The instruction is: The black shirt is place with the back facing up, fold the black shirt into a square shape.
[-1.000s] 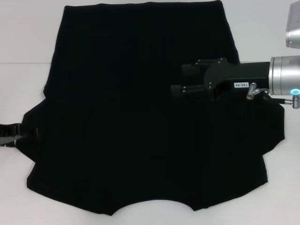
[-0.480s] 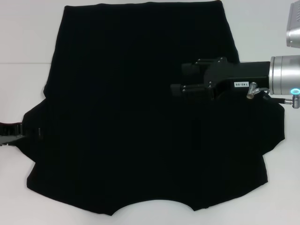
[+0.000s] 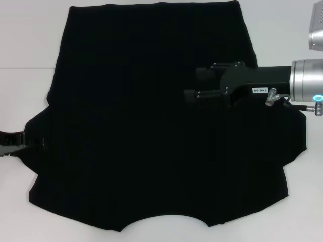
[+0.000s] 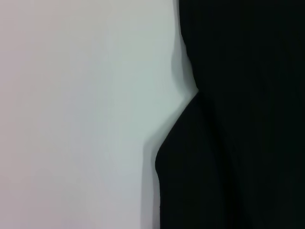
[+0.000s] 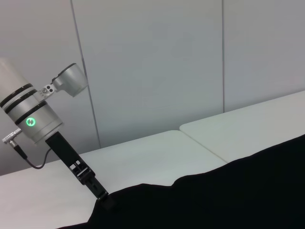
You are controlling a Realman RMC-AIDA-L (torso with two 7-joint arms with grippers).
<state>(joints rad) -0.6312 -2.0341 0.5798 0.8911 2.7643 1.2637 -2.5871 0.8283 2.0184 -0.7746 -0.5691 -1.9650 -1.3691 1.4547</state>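
Observation:
The black shirt lies spread flat on the white table, its curved neckline at the near edge. My right gripper hovers over the shirt's right middle, pointing left, its two fingers parted with nothing between them. My left gripper reaches in low from the left, its tip at the edge of the left sleeve. The right wrist view shows that left gripper meeting the shirt at its border. In the left wrist view, the shirt shows its sleeve and part of its body against the table.
A seam joins two tabletops behind the shirt. A grey panelled wall stands beyond the table. Bare white tabletop surrounds the shirt on the left and right.
My left gripper has crept a little to the right, into the edge of the left sleeve. The right gripper has stayed where it was.

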